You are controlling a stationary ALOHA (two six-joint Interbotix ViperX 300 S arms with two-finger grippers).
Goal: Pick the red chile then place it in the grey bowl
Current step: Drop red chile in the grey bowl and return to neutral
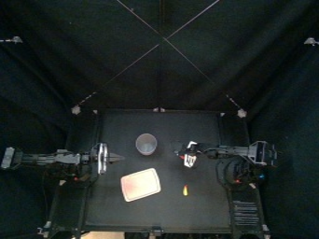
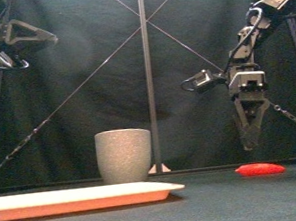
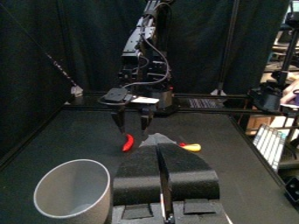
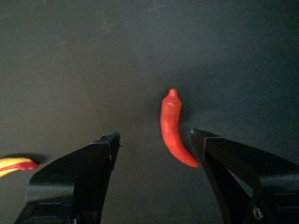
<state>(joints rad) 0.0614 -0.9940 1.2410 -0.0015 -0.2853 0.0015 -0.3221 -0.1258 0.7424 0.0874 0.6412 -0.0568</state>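
The red chile (image 2: 259, 168) lies flat on the desk (image 2: 215, 200) on its right side, well apart from everything else and touched by nothing. In the right wrist view the red chile (image 4: 176, 131) lies lengthwise in the gap between the two jaws, closer to one jaw than to the other, with bare desk around it.

The right pincer (image 2: 250, 143) hangs straight above it, tips pointing down and clear of the chile. Its jaws are spread wide, empty, one to each side of the chile.

A small yellow toy (image 1: 186, 190) lies near the chile, toward the desk's front; the front view shows only a sliver of it at the right edge.

Toward the desk's middle stands the grey bowl (image 2: 124, 155), a tall speckled cup, upright, well to the left of the chile and further back. In front of the bowl lies the pink tray (image 2: 81, 199), flat on the desk with nothing on it.

The left pincer (image 3: 162, 144) is held on the left side of the desk, beside the bowl, pointing across toward the right arm. Its jaws stand together with only a thin line between them, and they hold nothing.
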